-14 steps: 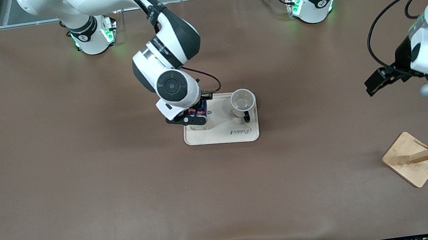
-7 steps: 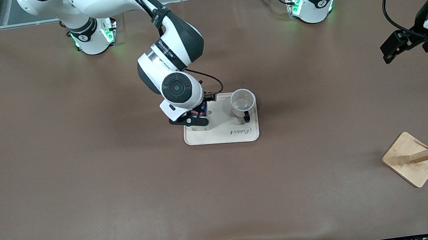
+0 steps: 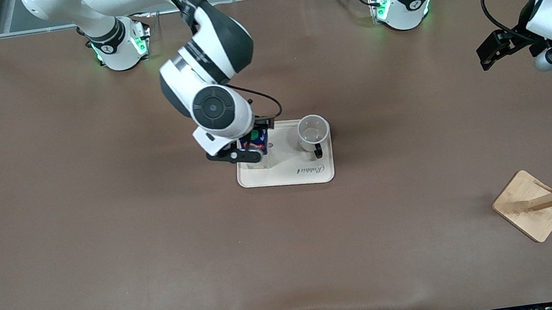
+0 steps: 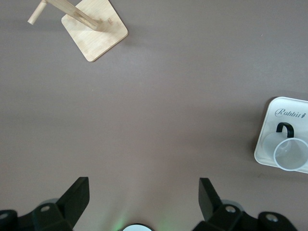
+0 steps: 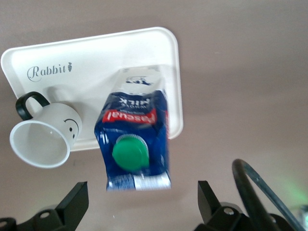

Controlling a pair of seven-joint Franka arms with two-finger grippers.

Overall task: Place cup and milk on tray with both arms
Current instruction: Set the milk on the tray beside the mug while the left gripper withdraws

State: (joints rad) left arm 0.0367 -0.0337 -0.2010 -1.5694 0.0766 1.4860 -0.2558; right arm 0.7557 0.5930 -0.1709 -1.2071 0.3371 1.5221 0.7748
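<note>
Sitting on the cream tray (image 3: 287, 176), the white mug (image 3: 313, 134) and blue milk carton (image 5: 136, 144) stand side by side, job looking done. Right gripper (image 5: 139, 204) hangs wide above the carton, holding nothing. Left gripper (image 4: 144, 192) waits wide over bare table. From the front, the arm hides most of the carton.
</note>
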